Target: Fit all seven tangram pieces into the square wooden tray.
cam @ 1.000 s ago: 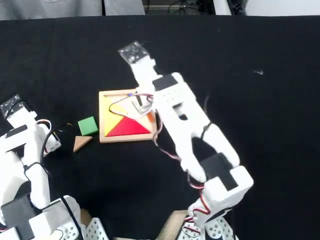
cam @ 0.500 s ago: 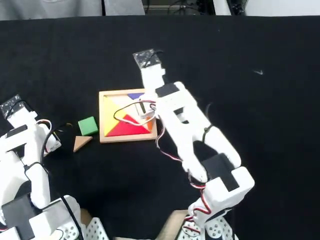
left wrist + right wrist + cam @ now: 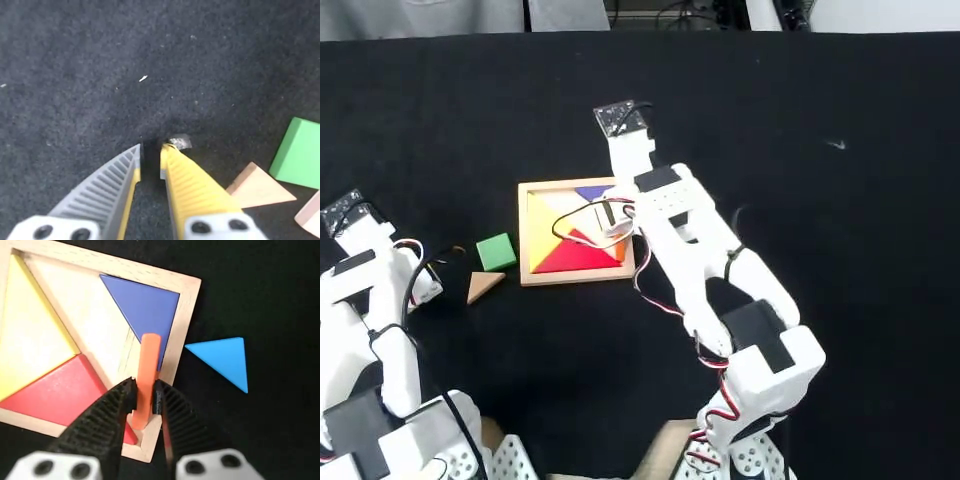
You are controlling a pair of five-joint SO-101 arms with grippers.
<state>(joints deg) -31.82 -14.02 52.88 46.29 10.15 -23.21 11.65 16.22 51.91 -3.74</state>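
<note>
The square wooden tray (image 3: 527, 232) (image 3: 187, 310) holds a yellow triangle (image 3: 30, 340), a red triangle (image 3: 60, 397) and a dark blue triangle (image 3: 145, 305). My right gripper (image 3: 142, 390) (image 3: 609, 216) is shut on an orange piece (image 3: 146, 365), held on edge over the tray's corner beside the dark blue triangle. A light blue triangle (image 3: 225, 360) lies on the cloth just outside that tray wall. A green square (image 3: 496, 251) (image 3: 300, 152) and a tan triangle (image 3: 483, 285) (image 3: 257, 185) lie left of the tray. My left gripper (image 3: 151, 150) is shut on nothing, near them.
Black cloth (image 3: 840, 230) covers the table, with wide free room to the right and behind the tray. A pale wooden corner (image 3: 312, 215) shows beside the tan triangle. The left arm's base (image 3: 380, 400) stands at the front left.
My right arm has come down over the tray with the orange piece, uncovering the dark blue triangle at the tray's back. The left arm has kept still.
</note>
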